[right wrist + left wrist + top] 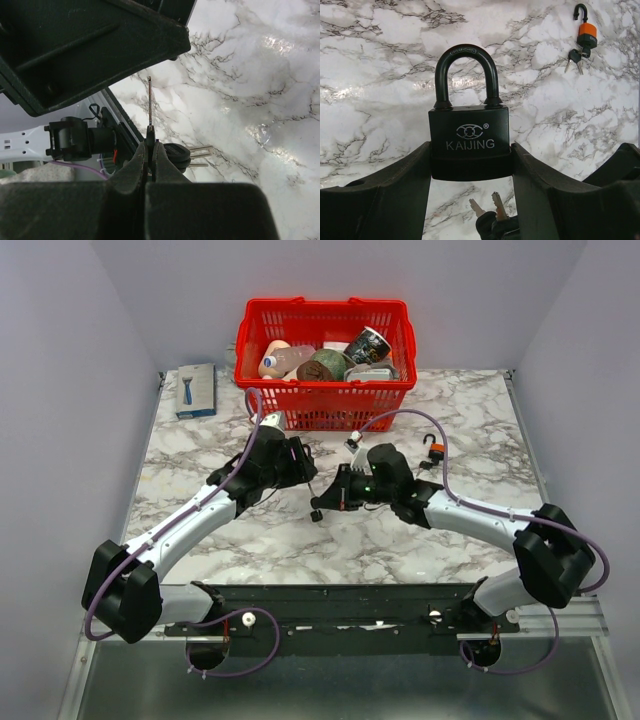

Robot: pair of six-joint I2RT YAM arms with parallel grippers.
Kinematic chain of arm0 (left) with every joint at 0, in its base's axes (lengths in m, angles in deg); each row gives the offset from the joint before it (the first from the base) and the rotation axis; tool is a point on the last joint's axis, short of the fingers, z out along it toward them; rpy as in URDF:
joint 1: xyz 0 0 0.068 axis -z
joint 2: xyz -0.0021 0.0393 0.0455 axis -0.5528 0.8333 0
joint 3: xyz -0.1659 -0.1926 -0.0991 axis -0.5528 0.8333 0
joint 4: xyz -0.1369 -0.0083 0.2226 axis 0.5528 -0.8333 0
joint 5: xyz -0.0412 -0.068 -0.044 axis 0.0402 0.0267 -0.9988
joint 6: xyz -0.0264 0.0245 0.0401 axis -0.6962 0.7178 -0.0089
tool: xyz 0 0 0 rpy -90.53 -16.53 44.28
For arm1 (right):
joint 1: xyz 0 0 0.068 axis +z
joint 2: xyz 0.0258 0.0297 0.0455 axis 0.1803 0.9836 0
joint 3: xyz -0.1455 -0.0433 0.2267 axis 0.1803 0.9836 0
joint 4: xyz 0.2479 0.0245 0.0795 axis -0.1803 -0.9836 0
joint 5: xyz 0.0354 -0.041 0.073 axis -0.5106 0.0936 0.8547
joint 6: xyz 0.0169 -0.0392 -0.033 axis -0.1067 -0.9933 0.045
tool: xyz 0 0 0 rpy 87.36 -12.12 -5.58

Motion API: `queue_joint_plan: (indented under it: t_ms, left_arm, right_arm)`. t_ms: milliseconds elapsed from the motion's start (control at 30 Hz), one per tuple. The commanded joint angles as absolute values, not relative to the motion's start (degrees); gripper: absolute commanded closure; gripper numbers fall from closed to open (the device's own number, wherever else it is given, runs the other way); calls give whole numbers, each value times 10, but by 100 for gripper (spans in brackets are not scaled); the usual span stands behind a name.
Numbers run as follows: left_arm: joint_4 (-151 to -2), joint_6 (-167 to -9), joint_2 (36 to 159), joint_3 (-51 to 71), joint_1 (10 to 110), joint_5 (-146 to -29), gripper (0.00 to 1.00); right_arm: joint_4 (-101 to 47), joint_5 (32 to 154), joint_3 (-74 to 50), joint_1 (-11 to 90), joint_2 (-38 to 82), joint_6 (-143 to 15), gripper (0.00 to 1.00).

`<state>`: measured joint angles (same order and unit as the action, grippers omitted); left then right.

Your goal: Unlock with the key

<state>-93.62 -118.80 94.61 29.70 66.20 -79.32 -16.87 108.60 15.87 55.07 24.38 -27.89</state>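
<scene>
Marble table [480, 430], top view: pale walls stood close on the left, right and back; a red basket [325, 305] full of goods sat at the far edge.
Arms, top view: the left gripper [300, 462] and right gripper [335, 495] met nose to nose near mid-table, almost touching.
Orange lock [433, 448], top view: it lay near the right forearm, apart from the work.
Left wrist view, lock: the black padlock [469, 150] stood upright, pinched at its lower body between the left gripper's two fingers [395, 190], above the table.
Left wrist view, shackle [466, 75]: both legs sat down in the body, so it looked locked.
Left wrist view, below: key tips [485, 206] showed just under the padlock's base.
Right wrist view, key [150, 105]: its head was squeezed between the right gripper's pressed-together fingers, blade pointing up at the left gripper's underside, short of it.
Right wrist view, spare keys [200, 152]: they stuck out beside the fingers.
Progress: padlock and key were both in hand and roughly lined up; inserting, turning and freeing the shackle remained, as I judged.
Room: bare marble lay all round the meeting point, yet the grippers themselves left little space between them; the basket stood near behind.
</scene>
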Motion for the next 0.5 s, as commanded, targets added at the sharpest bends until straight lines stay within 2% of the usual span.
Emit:
queue_joint_plan:
  t_ms: [0, 467]
  left_arm:
    - [-897, -1180, 938, 294, 665, -782, 100]
    - [-897, -1180, 939, 294, 670, -784, 100]
  right_arm:
    - [-162, 1066, 135, 555, 256, -275, 99]
    - [-167, 1050, 109, 554, 283, -274, 99]
